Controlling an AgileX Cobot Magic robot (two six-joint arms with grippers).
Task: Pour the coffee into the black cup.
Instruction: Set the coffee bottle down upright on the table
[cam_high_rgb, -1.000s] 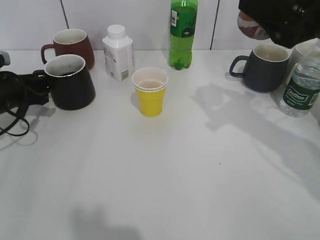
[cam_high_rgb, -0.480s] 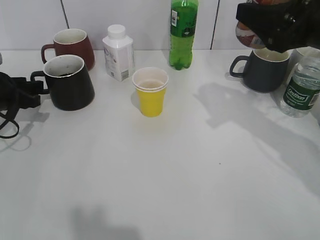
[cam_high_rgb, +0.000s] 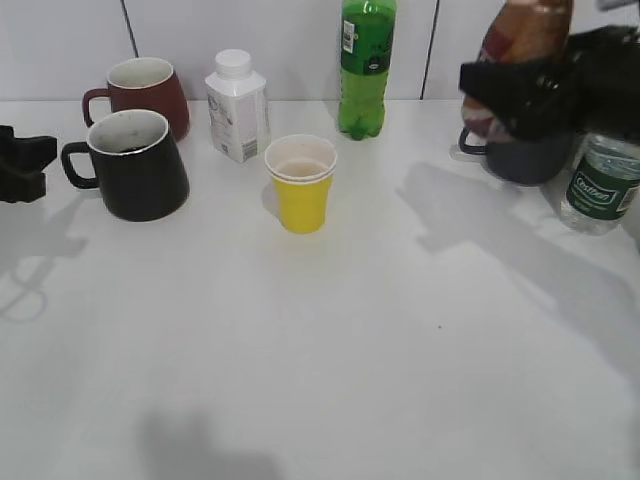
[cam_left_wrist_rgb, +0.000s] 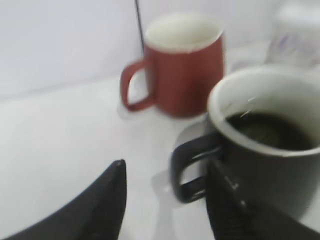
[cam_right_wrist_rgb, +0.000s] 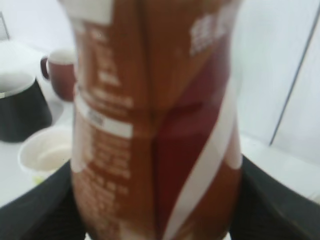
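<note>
The black cup stands at the left of the table with dark liquid inside; it also shows in the left wrist view. My left gripper is open and empty, just left of the cup's handle; in the left wrist view the handle lies between its fingers without touching them. My right gripper is shut on the coffee bottle, holding it upright at the far right, in front of the dark grey mug. The bottle fills the right wrist view.
A maroon mug, a white carton bottle, a green soda bottle and a yellow paper cup stand along the back and middle. A dark grey mug and a water bottle stand at the right.
My right gripper has come down and left with the coffee bottle, turning it upright. My left gripper has drawn back to the left, away from the black cup's handle.
</note>
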